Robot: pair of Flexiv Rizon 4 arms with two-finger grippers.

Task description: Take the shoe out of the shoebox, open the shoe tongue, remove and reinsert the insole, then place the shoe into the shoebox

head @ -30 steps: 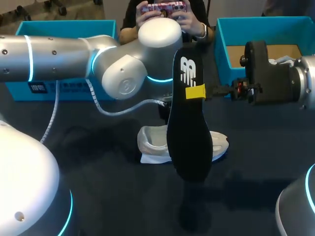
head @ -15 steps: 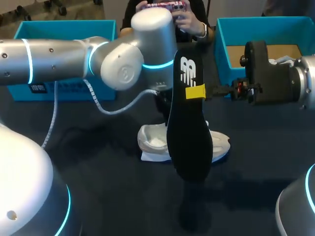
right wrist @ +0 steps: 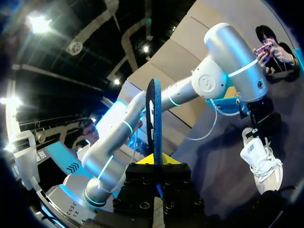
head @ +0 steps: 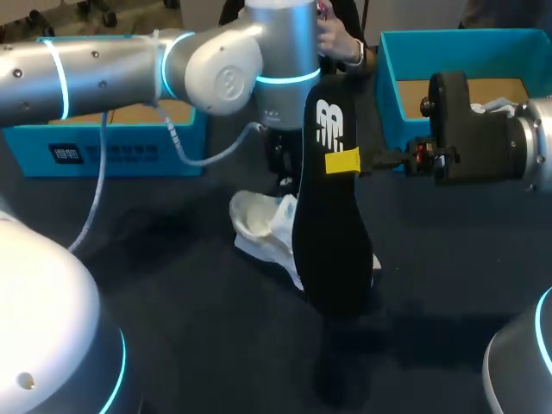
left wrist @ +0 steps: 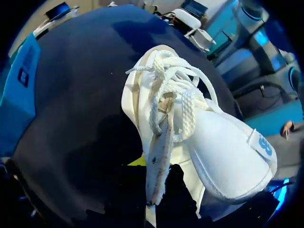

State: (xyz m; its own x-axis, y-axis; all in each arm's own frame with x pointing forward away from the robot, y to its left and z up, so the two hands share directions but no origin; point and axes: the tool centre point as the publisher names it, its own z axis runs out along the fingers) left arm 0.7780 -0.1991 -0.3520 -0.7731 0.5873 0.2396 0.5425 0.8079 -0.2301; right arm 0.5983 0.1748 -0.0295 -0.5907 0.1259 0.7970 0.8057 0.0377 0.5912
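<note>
Right gripper [head: 342,161] clamped the upright black insole [head: 332,259] at frame centre. Left gripper [left wrist: 152,192] pinched the shoe tongue [left wrist: 159,152] of the tilted white shoe [head: 257,220].

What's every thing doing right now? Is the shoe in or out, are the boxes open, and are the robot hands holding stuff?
shoe: out of the boxes, tilted, its insole taken out.
insole: out of the shoe, held upright above the table.
left gripper: shut on the shoe, at its tongue.
right gripper: shut on the insole.
left blue box: open.
right blue box: open.
</note>
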